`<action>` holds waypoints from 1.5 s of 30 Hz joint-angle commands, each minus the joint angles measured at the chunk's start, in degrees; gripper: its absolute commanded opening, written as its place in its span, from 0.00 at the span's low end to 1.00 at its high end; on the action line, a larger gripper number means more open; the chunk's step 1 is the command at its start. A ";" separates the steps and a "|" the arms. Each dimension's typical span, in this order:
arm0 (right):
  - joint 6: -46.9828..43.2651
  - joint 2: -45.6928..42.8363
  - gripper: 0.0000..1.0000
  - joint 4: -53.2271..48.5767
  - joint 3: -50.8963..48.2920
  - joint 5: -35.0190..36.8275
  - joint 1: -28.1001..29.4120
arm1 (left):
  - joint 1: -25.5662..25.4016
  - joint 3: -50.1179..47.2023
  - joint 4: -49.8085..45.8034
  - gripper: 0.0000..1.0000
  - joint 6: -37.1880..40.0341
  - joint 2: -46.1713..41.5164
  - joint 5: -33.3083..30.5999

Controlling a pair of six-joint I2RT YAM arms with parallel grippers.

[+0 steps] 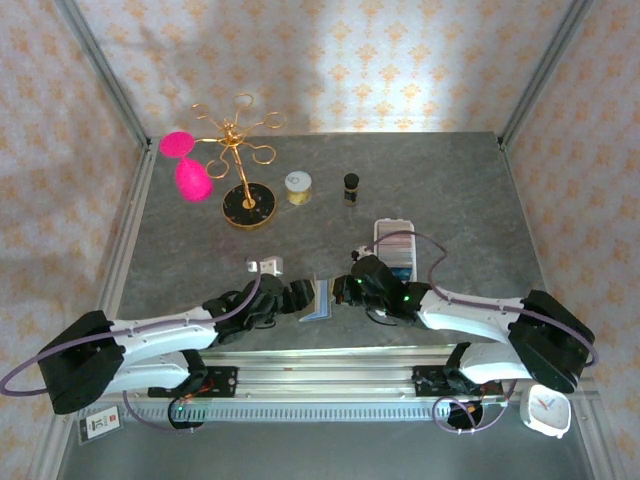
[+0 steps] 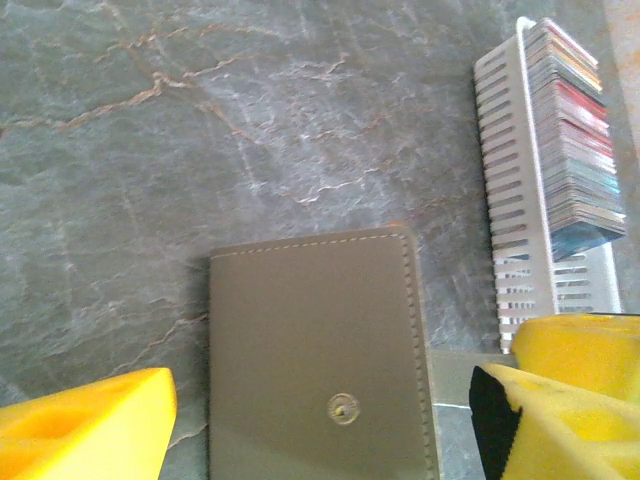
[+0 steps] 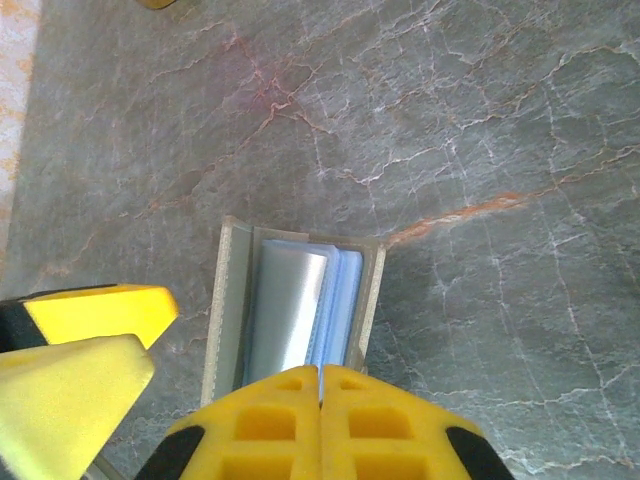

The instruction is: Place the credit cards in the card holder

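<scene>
The card holder stands half open on the table between my two grippers. In the left wrist view its grey-green cover with a snap stud faces me. My left gripper is open, one yellow finger on each side of the holder and neither touching it. From the right wrist, the bluish clear sleeves show inside the holder. My right gripper is shut, pinching the sleeves' near edge. The credit cards stand stacked in a white perforated tray to the right of the holder.
A gold jewellery stand with pink pieces stands at the back left. A small gold tin and a dark bottle sit behind the holder. A small white object is mounted on the left arm's wrist. A white clock sits front right.
</scene>
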 commanded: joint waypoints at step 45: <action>2.28 -4.99 0.00 1.18 -2.31 2.52 0.18 | -0.39 4.98 -7.38 0.74 4.69 9.71 -4.09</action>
